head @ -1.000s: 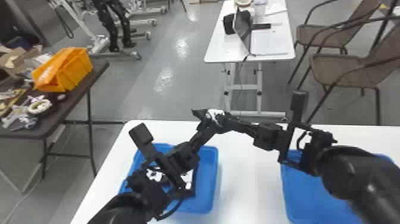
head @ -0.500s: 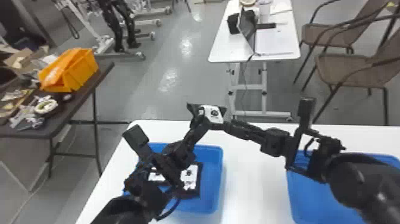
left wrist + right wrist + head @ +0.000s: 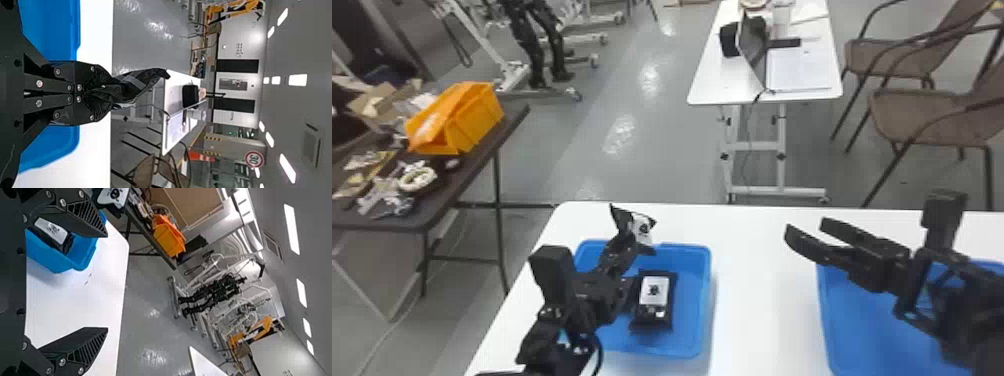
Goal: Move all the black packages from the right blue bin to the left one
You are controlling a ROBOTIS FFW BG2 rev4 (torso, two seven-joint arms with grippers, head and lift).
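Left gripper (image 3: 631,243) pinches a black package (image 3: 642,229) high by the left bin's (image 3: 703,295) far rim, so release probably wants it nearer the robot and lower.

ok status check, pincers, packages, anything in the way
Left pincer shut on a black package, raised near far side of left blue bin. Right pincer open, empty. Another package lying in left blue bin; no obstruction seen above it.

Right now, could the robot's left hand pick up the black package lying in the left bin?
Probably not: the left gripper is shut on a raised package, though the lying package looks nearby in the bin.
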